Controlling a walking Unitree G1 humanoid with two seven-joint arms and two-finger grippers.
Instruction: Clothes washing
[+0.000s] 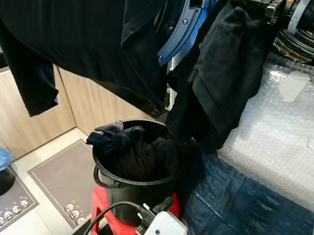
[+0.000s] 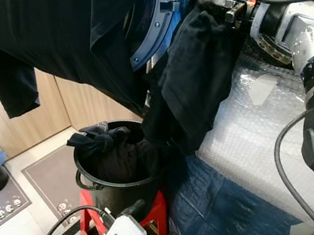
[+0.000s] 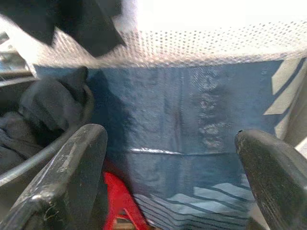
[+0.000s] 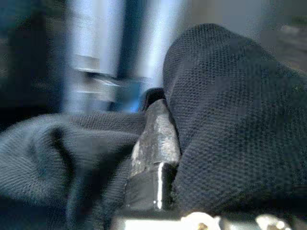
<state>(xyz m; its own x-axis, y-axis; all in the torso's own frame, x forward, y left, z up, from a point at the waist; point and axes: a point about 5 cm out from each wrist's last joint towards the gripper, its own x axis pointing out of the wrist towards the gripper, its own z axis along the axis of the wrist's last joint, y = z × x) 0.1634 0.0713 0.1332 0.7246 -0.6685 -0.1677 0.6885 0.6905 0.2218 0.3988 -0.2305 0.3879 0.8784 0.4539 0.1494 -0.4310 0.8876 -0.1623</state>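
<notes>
Black garment (image 2: pixel 199 80) hanging from the right pincer (image 2: pixel 220 7), which is clenched on its upper fold; the cloth drapes down toward the bucket (image 1: pixel 133 185). Bucket, black, well below that pincer, holds more dark clothes (image 1: pixel 129 152) and sits on a red stool (image 1: pixel 118 226). Behind the pincer, the washer door (image 1: pixel 187 10), with a second dark garment (image 1: pixel 71 35) hanging beside it. Left pincer (image 3: pixel 168 182), low beside the bucket, fingers (image 3: pixel 62 182) spread wide and released, facing a blue tarp (image 3: pixel 192 139).
</notes>
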